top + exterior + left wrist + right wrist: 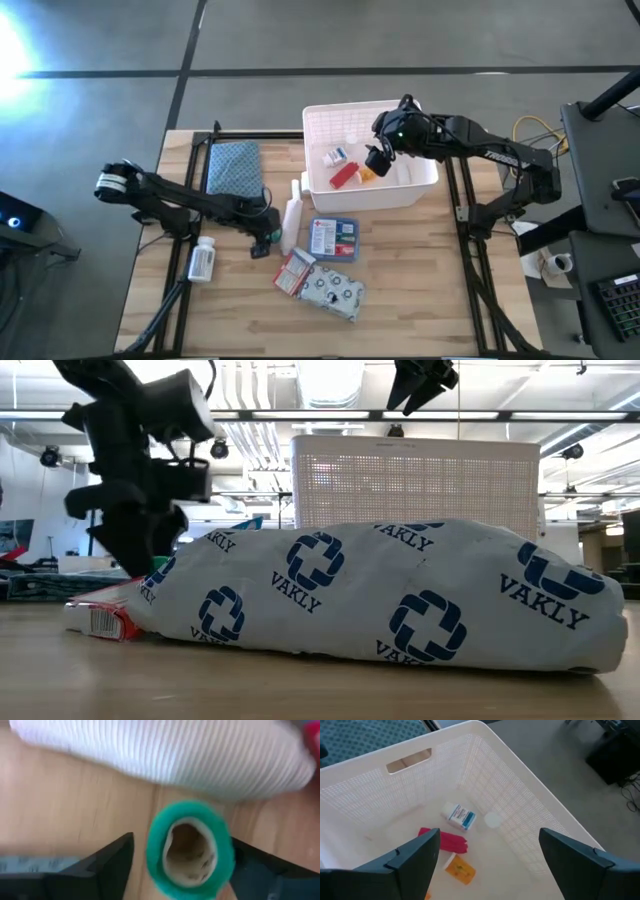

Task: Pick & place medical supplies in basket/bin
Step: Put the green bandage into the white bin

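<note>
Green roll [190, 851] on open table, left of the white tube [291, 222].
Left gripper [264, 241] straddles it, jaws wide; right gripper [378, 160], spread empty, hangs over the basket [420, 185].

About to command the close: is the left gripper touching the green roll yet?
Apart. In the left wrist view the green roll stands between the left gripper's open fingers, with bare wood showing between the roll and that finger.

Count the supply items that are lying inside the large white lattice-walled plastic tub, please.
At least 5 visible in the white lattice-walled plastic tub: a small blue-and-white bottle nearest the slotted wall, a red flat packet beside it, a small orange pill bottle, a white round item and a white oblong one. Others may be hidden under the right arm.
</note>
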Controlling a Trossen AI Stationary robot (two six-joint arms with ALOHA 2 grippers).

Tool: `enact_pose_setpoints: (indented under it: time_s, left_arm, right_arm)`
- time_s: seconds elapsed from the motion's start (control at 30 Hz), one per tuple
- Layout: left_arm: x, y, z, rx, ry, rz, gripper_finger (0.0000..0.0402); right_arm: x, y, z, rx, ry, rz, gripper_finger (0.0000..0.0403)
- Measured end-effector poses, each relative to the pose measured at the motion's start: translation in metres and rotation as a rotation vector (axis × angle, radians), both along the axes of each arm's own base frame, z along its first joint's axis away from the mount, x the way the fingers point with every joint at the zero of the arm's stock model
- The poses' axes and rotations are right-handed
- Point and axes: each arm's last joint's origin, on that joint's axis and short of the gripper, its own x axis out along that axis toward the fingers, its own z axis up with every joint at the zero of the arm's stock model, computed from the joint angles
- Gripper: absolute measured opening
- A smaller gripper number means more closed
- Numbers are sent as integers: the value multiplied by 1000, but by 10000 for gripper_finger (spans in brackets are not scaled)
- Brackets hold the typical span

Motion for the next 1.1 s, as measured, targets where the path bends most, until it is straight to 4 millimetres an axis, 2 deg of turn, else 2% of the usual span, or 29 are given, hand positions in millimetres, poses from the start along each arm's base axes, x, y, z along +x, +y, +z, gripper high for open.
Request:
enact_pose_setpoints:
  time_s: [0.2,0.33,0.4,0.5,0.6,0.8,0.9,1.0,1.1]
  left_arm:
    - [7,1,1,-9,-67,14,179]
    - [2,3,5,-12,22,42,126]
    - [-1,3,16,-13,74,42,102]
    - [0,3,48,-1,96,40,74]
    - [3,5,101,75,3,52,64]
    - [-5,18,219,329,-442,215,68]
    - [-1,27,260,366,-736,247,69]
    - [14,41,275,406,-927,215,69]
    - [43,70,268,368,-1016,222,71]
  right_arm:
    - [0,-2,0,0,0,-7,329]
    - [-1,-2,0,5,-6,-16,329]
    - [-1,-2,0,5,-7,-16,329]
    - [-1,-2,0,5,-7,-16,329]
    - [-1,-2,0,6,-9,-18,329]
    - [-2,-2,2,3,-22,-19,329]
    - [-2,-2,3,0,-25,-21,329]
    - [-5,-2,7,-38,-30,-56,329]
    - [-12,-1,17,-133,-48,-156,329]
